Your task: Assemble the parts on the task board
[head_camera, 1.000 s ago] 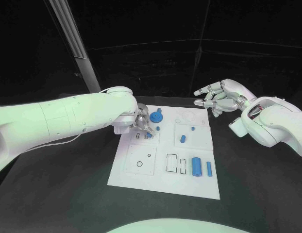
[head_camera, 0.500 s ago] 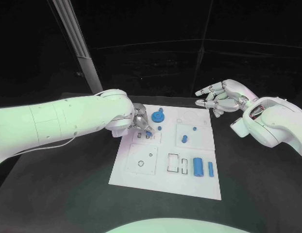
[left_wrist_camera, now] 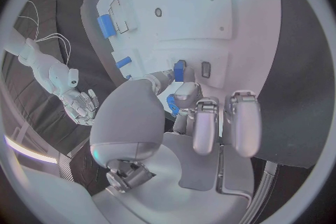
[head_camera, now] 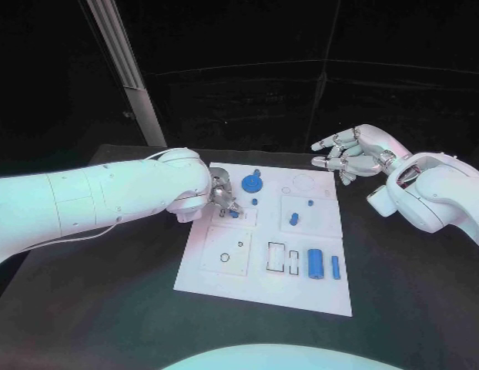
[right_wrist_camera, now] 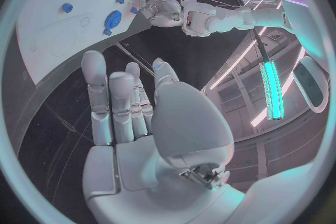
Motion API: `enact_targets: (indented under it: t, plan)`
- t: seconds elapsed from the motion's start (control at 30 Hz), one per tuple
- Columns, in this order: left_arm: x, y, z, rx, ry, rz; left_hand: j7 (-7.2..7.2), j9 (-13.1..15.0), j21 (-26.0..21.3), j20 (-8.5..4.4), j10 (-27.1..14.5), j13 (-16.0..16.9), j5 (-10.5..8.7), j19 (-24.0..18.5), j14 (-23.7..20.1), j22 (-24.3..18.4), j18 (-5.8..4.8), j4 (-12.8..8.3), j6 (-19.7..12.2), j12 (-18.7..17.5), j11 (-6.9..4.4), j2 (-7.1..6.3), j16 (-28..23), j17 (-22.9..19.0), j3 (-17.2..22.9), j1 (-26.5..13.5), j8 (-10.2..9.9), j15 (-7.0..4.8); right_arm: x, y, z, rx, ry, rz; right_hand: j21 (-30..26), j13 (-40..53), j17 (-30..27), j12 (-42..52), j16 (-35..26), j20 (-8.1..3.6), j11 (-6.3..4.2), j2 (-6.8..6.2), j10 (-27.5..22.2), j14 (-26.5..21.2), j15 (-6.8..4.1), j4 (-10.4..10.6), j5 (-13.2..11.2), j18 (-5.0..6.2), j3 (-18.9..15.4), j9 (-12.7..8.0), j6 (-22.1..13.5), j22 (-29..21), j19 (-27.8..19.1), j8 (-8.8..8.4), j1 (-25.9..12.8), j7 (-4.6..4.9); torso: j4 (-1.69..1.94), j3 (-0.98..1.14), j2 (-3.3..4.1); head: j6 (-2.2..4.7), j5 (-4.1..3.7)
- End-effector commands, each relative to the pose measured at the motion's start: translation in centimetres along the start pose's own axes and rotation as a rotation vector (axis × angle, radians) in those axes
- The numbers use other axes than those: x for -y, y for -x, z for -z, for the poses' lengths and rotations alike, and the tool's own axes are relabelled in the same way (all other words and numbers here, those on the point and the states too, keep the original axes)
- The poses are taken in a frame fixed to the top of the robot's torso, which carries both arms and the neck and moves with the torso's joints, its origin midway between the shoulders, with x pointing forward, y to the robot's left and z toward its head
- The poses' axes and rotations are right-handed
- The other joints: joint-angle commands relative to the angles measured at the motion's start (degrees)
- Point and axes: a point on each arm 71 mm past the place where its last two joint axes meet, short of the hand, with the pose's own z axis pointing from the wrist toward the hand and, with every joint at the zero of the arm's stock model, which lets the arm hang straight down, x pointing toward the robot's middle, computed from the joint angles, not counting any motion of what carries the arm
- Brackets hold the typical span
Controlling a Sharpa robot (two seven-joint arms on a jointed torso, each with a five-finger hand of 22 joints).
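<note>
Assembly stage: silver left hand (head_camera: 222,199) pinches a small blue rigid peg (left_wrist_camera: 179,70) over the white rectangular task board's (head_camera: 259,270) left-hand slots; light, probably slippery, best gripped by its sides. Silver right hand (head_camera: 350,154), beyond the board's far right corner, hangs spread, holding nothing.

The surface (head_camera: 106,308) was black and matte, and a white task board (head_camera: 264,291) lay flat on it, the only thing resting directly on it. The board sat under the left hand (head_camera: 222,197), whose fingers reached over its far left part, and it ran from there toward the robot. The right hand (head_camera: 350,155) hung just past the board's far right corner, above bare surface. Dark surface showed around the board on every side.
</note>
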Motion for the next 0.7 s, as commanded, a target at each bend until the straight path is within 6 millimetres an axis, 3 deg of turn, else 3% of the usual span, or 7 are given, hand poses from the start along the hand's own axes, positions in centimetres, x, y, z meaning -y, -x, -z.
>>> enact_targets:
  t: [0.03,0.7]
  plan:
    - [0.00,0.19,-0.01,0.044,0.005,-0.031,-0.01,0.0,0.0,-0.18,0.3,0.0,0.18,2.3,6.1,4.9,-0.79,-8.8,-0.5,0.1,-0.03,0.47,0.2,15.1,9.3,-0.1,0.2,-0.32,-0.17,0.01,-0.07,-0.004,0.011,0.004,-0.2,-0.1,-0.1,-0.4,-0.2,0.13,-0.17,-0.05,-0.1,0.3,-0.02,0.0,0.2,1.04,-0.2,0.1,0.2,-0.1,0.4,0.29,0.4,-0.31,-0.09,0.03,0.03,0.01,-0.02]
    - [0.08,-0.66,0.01,0.004,0.006,-0.086,-0.04,0.1,0.1,-0.21,0.3,-0.1,0.11,2.4,6.1,5.1,-0.83,-9.2,-0.6,0.1,-0.06,0.16,0.2,15.1,9.5,-0.4,0.4,-0.33,-0.14,-0.10,-0.17,-0.012,0.007,0.010,-0.2,-0.1,0.1,-0.3,-0.2,0.14,-0.15,-0.09,0.0,0.4,0.00,0.3,0.3,1.03,-0.3,0.1,0.2,-0.1,0.4,0.31,0.1,-0.30,-0.06,0.03,0.02,-0.27,-0.10]
